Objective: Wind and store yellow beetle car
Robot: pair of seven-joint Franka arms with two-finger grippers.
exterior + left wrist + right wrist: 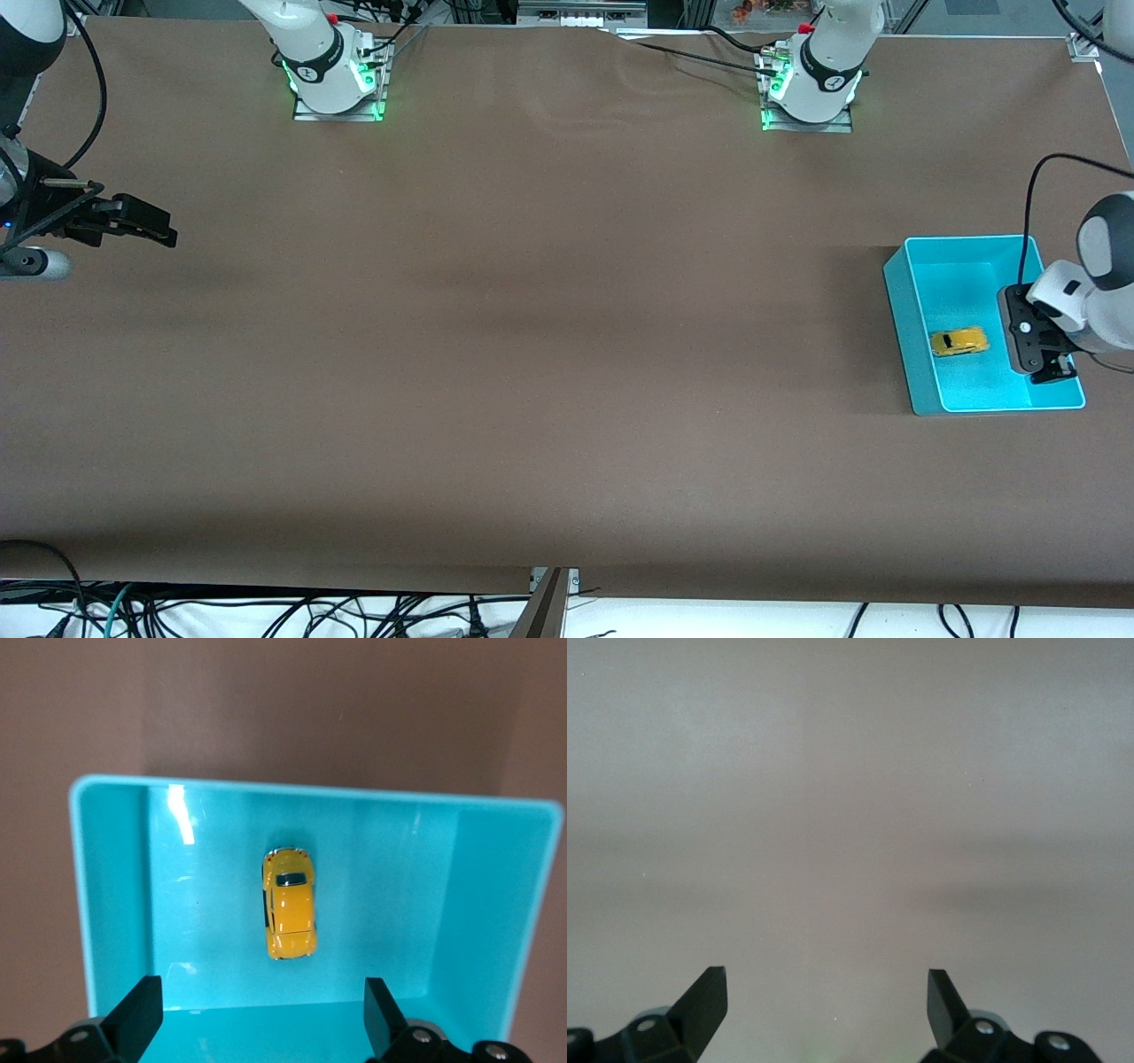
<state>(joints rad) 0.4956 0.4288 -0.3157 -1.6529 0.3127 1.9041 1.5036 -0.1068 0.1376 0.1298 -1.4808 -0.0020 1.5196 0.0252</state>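
1. You are looking at a wide table (532,354) covered in a plain brown sheet, with both arm bases standing along its edge farthest from the front camera and loose cables hanging below the edge nearest that camera.

2. Toward the left arm's end of the table you have a turquoise bin (904,328), a shallow open rectangular tray resting flat on the brown sheet.

3. The yellow beetle car (958,342) lies inside that bin, on its floor, upright on its wheels and roughly in the middle. In the left wrist view you can see its domed roof and dark window (290,879), and it touches none of the bin's walls.

4. Your left gripper (1050,368) hangs over the bin, above the part of it closest to the table's end, beside the car rather than directly over it. Its fingers (137,1014) are spread wide apart with nothing between them; the car sits free below, clear of both tips.

5. Your right gripper (155,232) is well apart from all this, waiting over the bare brown sheet at the right arm's end of the table. Its fingers (704,1001) are also spread wide and hold nothing; only the plain table surface shows beneath them in the right wrist view.
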